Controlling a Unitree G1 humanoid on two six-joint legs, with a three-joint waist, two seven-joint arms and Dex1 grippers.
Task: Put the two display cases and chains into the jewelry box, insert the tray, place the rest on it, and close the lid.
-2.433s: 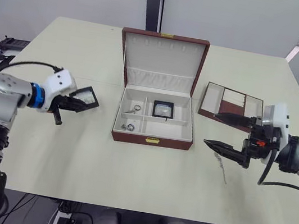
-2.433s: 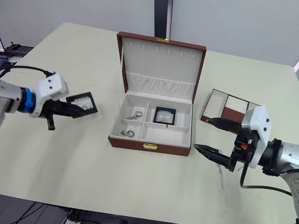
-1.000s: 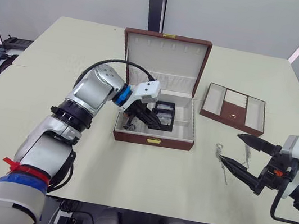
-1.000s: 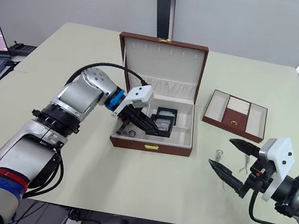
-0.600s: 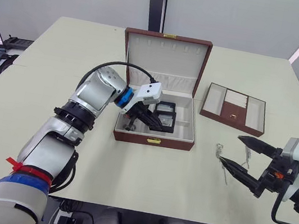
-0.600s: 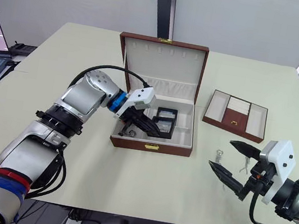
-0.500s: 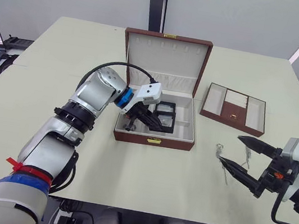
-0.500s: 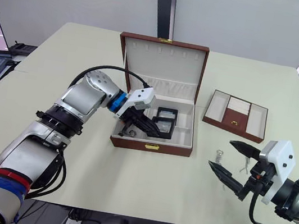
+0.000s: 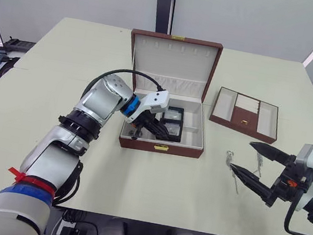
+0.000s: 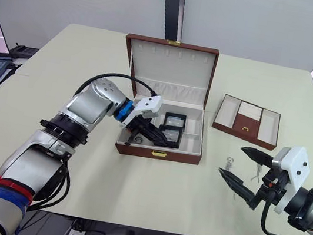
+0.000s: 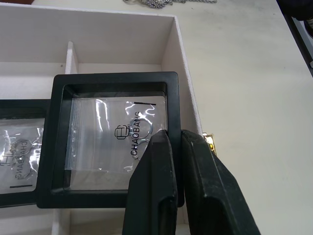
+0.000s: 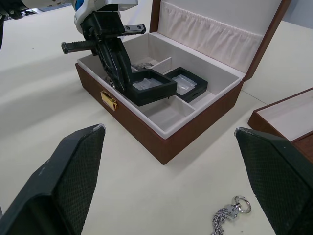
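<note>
Left gripper clamped on square black display case inside brown jewelry box.
Case tilted, free edge raised beyond fingertips; right gripper spread apart.

2 display cases, 1 jewelry box, 1 tray, perhaps 2 chains.

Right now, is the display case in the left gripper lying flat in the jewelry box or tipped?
Tipped. The display case is pinched at one edge by the left gripper, its far side raised over the jewelry box compartments.
</note>
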